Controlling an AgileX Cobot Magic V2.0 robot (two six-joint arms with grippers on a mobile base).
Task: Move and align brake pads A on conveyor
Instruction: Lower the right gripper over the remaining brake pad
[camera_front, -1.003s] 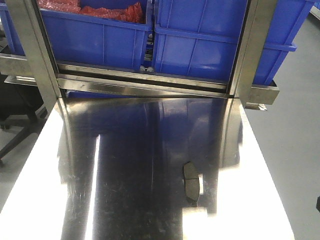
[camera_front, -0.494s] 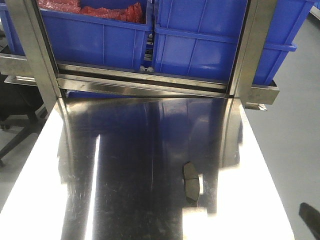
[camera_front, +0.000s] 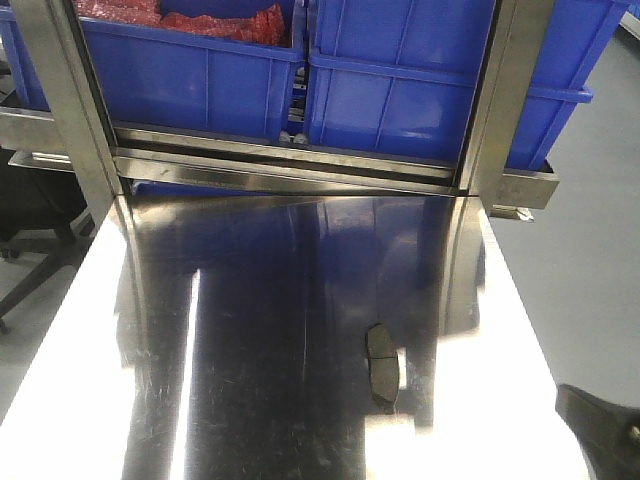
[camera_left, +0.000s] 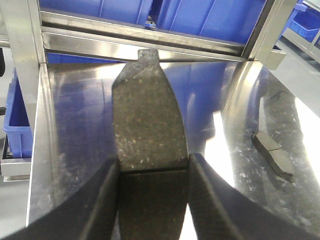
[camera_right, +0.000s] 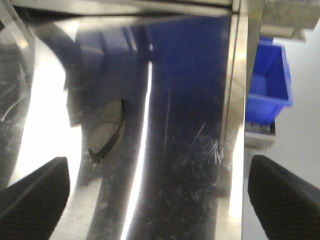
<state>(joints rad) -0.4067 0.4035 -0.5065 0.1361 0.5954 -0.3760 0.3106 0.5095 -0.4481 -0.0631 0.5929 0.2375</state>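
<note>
Left fingers (camera_left: 107, 192) clenched on a brake pad (camera_left: 147, 120). One finger presses each long side and the pad sticks out straight ahead of them, flat and speckled dark grey. Its thin groove runs across right at the fingertips, and its narrow far end points at the steel rail (camera_left: 140, 42) at the back of the table (camera_left: 75, 130).

Right fingers (camera_right: 32, 197) released, spread wide, with only bare table between them.

Second brake pad (camera_left: 272, 155) lies flat on the table, ahead and to the right of the left fingers, well apart from them and touched by nothing. In the right wrist view the same pad (camera_right: 107, 130) sits ahead of the fingers, nearer the left-hand finger than the other. In the front view it (camera_front: 383, 365) is on the shiny table (camera_front: 250, 350), right of centre. A dark part of the right arm (camera_front: 600, 425) shows at the bottom right corner, past the table edge and apart from the pad.

Beyond the fingers, behind the rail, stand blue bins (camera_front: 400, 80). The left bin holds something red (camera_front: 220, 20), too blurred to identify. A small blue bin (camera_right: 270, 80) sits off the table's right edge in the right wrist view.
</note>
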